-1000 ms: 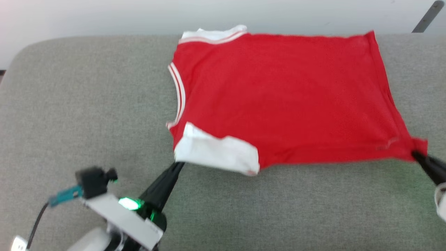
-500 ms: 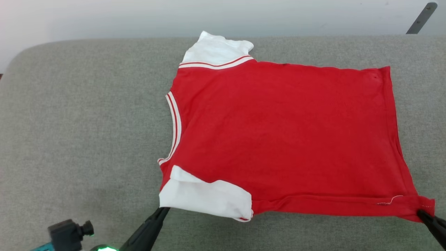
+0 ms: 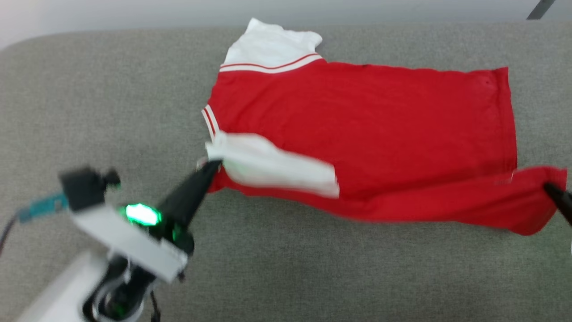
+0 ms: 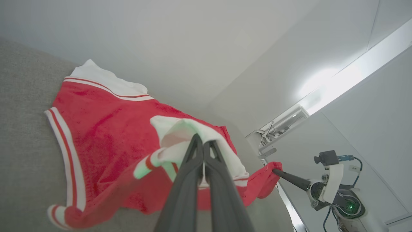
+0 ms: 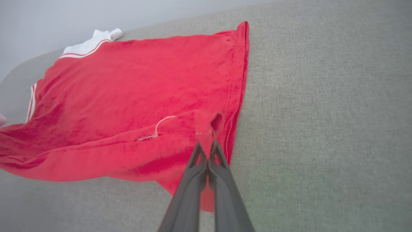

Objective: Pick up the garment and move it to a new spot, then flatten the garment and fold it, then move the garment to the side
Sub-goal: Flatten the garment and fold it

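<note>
The garment (image 3: pixel 366 129), a red jersey-style T-shirt with white short sleeves and red-and-white stripe trim, is lying spread across the grey woven-fabric cushion (image 3: pixel 89 98). In the head view it is reaching from the centre out to 3 o'clock, with the neck pointing to 9 o'clock and the hem to 3 o'clock. No lettering is showing on the upturned side.

The left gripper (image 3: pixel 210 167), with its two long dark fingers pressed together, is pinching the near white sleeve (image 3: pixel 277 167) at the garment's 8 o'clock corner. The right gripper (image 3: pixel 552 190) is clamping the red hem corner at 4 o'clock, with cloth bunching between its closed fingers. Between them the 6 o'clock long edge is hanging lifted off the cushion and sagging over the body, while the far white sleeve (image 3: pixel 272 44) is resting flat at 12 o'clock.

By my reading, the pick-up, relocation and flattening are looking finished, since most of the body is lying smooth. The first lengthwise fold is looking under way but not yet laid down. Setting that edge down, letting go, any further folds, and shifting the garment aside are remaining.
</note>
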Controlling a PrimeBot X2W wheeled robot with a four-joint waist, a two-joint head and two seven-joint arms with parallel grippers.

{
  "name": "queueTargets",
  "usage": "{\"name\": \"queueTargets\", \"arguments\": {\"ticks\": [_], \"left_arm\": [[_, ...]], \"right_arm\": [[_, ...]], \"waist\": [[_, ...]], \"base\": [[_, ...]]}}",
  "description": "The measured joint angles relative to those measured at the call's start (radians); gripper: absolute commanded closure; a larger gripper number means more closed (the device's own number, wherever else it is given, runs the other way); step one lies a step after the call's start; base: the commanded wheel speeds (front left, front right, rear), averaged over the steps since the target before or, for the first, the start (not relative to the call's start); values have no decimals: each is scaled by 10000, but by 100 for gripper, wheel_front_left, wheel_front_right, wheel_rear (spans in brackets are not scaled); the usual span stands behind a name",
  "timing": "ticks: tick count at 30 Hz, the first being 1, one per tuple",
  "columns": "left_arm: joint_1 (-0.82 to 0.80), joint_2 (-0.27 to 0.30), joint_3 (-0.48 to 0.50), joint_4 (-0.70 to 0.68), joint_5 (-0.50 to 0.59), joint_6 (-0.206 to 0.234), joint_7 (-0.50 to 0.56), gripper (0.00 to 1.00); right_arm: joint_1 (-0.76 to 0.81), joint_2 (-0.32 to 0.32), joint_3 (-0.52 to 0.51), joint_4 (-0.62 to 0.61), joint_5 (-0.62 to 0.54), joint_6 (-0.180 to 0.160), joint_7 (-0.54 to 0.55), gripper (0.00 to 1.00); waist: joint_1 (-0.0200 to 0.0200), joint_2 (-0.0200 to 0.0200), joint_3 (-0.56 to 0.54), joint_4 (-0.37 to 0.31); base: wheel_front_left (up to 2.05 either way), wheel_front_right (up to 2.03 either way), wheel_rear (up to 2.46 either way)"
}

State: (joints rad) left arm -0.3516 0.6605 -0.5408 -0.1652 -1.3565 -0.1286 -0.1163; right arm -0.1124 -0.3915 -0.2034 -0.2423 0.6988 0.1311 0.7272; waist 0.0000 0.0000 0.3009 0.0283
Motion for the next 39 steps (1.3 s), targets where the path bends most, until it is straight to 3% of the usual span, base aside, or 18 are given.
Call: {"name": "queueTargets", "arguments": {"ticks": [10,19,27,28,29,30,39], "left_arm": [[-3223,-1172,-594,3893,-40,-4,1131,100],[-3838,-1260,-1645,6092,1162,-4,924,100],[-4166,-1430,-2355,7081,1638,-31,882,100],[-4202,-1450,-2420,7141,1668,-31,876,79],[-4222,-1450,-2493,7193,1710,-31,832,55],[-4223,-1442,-2577,7237,1741,-31,807,0],[-4549,-531,-3239,6752,2263,-23,1461,0]], "right_arm": [[-2154,-508,897,2357,-493,0,-311,100],[-2578,-614,1655,3390,-387,0,-1216,100],[-2839,-838,2276,4019,-309,0,-1735,100],[-2847,-861,2341,4046,-313,0,-1868,77],[-2847,-878,2385,4077,-313,0,-1992,29],[-2846,-905,2426,4079,-305,0,-2128,0],[-2195,-821,2031,3685,-286,0,-3252,0]], "waist": [[1,0,684,-21],[0,0,1044,-144],[0,0,1073,-137],[0,0,1037,-128],[0,0,989,-119],[0,0,932,-106],[0,0,-28,46]], "base": [[0,0,0],[0,0,0],[0,0,0],[0,0,0],[0,0,0],[0,0,0],[0,0,0]]}}
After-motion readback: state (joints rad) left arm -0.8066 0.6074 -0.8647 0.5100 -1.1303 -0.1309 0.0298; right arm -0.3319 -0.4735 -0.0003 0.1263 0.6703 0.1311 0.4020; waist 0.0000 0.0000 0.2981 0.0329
